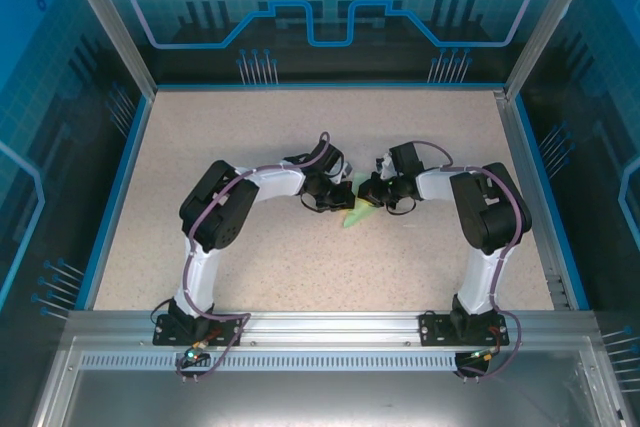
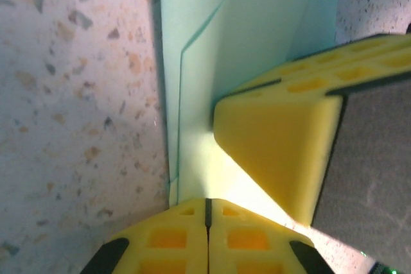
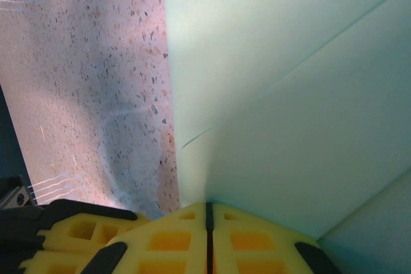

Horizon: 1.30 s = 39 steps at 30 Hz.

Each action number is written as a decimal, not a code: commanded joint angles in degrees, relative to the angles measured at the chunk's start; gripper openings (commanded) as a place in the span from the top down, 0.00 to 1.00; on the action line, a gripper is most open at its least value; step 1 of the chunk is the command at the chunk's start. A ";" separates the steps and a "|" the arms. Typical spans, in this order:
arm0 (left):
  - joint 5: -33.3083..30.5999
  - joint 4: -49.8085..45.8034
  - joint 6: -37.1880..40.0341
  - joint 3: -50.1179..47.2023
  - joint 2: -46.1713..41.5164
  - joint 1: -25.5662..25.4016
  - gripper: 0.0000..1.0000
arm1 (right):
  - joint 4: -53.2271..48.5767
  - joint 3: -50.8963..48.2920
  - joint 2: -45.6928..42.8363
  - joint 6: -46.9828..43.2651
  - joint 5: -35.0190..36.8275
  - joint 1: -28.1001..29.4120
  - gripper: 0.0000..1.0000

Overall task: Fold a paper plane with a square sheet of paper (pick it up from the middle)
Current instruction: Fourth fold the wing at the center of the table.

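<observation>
**Current state**

1. Table (image 1: 250, 127): speckled, with a blue rim. Both arms reach inward and meet near its centre, slightly toward the right edge.
2. Paper (image 1: 357, 216): pale mint-green and already folded. It lies at the centre of the table, between the two claws and just on their near side. The wrist views show overlapping layers and straight creases. One long edge runs down to the tips of each claw.
3. Left gripper (image 1: 340, 199): it approaches the paper from the left. In its wrist view the yellow fingers (image 2: 167, 239) are pressed together with a thin dark seam between them. The green layer runs under the tips, so the claw is pressing on the paper.
4. Right gripper (image 1: 371, 195): it approaches from the right. Its yellow fingers (image 3: 250, 242) are likewise pressed together, pressing down on the paper with the tips.
5. Spacing: in the left wrist view, the right claw's yellow wedge rests against the paper, just beside the left claw's tips.
</observation>
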 commanded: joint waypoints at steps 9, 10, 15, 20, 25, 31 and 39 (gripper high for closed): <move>8.75 5.38 -7.50 -6.94 -7.56 -0.98 0.83 | -1.46 -1.66 3.15 -1.10 2.52 -0.18 0.92; 8.82 5.57 -7.71 -7.27 -7.39 -1.06 0.83 | -1.46 -1.70 3.28 -1.06 2.55 -0.20 0.92; 8.86 5.15 -8.09 -7.77 -5.90 -1.47 0.83 | -1.54 -1.48 3.74 -0.97 2.44 -0.17 0.92; 7.88 3.83 -7.59 -7.90 -5.03 -1.66 0.83 | -1.55 -1.31 4.10 -0.88 2.43 -0.16 0.92; 7.00 2.75 -6.95 -8.11 -4.26 -1.67 0.83 | -1.82 -1.13 4.39 -0.88 2.30 -0.22 0.92; 6.89 2.74 -7.17 -8.37 -3.51 -1.75 0.83 | -2.08 -1.04 4.51 -0.97 2.34 -0.12 0.93; 6.45 2.78 -7.65 -10.35 -3.77 -2.02 0.83 | -2.28 -0.87 4.72 -0.91 2.53 -0.20 0.93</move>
